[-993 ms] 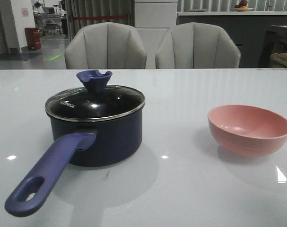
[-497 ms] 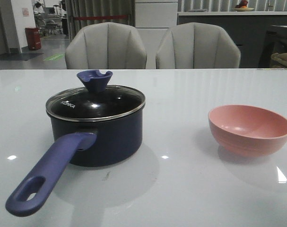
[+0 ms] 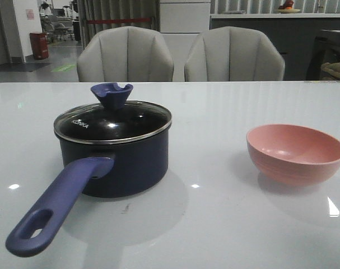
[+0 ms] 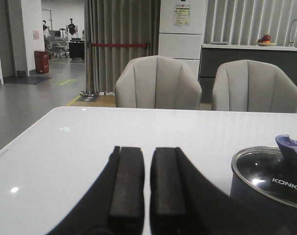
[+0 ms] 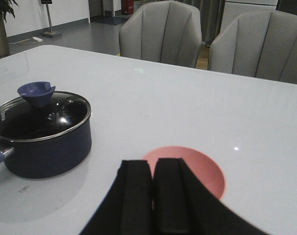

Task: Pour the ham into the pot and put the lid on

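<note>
The dark navy pot (image 3: pixel 125 162) stands left of centre, its purple-blue handle (image 3: pixel 52 210) pointing toward the front edge. The glass lid (image 3: pixel 112 120) with the blue knob (image 3: pixel 112 94) sits on the pot. No ham shows: the pink bowl (image 3: pixel 296 152) at the right looks empty, and the pot's inside is dark under the lid. Neither gripper shows in the front view. My left gripper (image 4: pixel 147 152) is shut and empty, low over the table, with the pot (image 4: pixel 246 191) beside it. My right gripper (image 5: pixel 152 164) is shut and empty just in front of the bowl (image 5: pixel 204 169).
The white glossy table (image 3: pixel 226 224) carries only the pot and the bowl. Two grey chairs (image 3: pixel 125 56) (image 3: pixel 234 56) stand behind its far edge. The pot handle sticks out toward the front left.
</note>
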